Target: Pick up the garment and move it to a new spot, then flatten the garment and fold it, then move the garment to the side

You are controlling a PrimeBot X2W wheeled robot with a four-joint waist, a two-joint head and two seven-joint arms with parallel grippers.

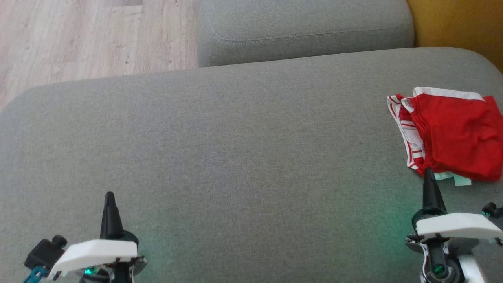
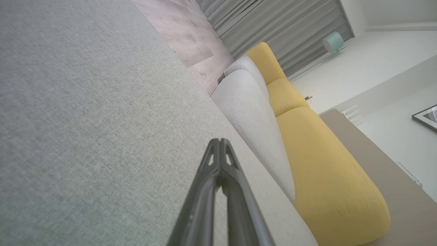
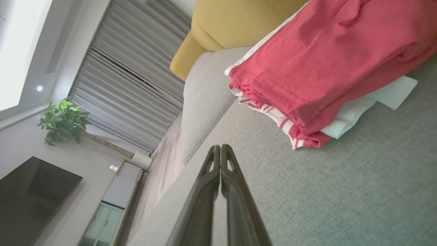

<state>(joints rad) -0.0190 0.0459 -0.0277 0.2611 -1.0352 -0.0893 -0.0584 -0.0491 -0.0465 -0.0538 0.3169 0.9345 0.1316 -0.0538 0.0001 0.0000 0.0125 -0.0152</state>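
We are in a home living room: a grey sofa (image 1: 251, 157), a yellow sofa (image 2: 324, 164), long grey curtains (image 3: 129, 92), a dark television (image 3: 30, 198), a potted plant (image 3: 63, 119) and pale wooden floor (image 1: 98, 35) show it.

A wide grey fabric seat (image 1: 235, 149) is the main surface. Just behind its far edge lies a smaller grey cushion (image 1: 306, 27). A yellow cushion (image 1: 456, 23) is at the seat's far right corner. A pale wooden floor (image 1: 78, 39) lies beyond the seat's far left edge. Well apart from the seat hang grey curtains (image 3: 129, 85), with a green plant (image 3: 63, 119) and a dark screen (image 3: 30, 194) near them.
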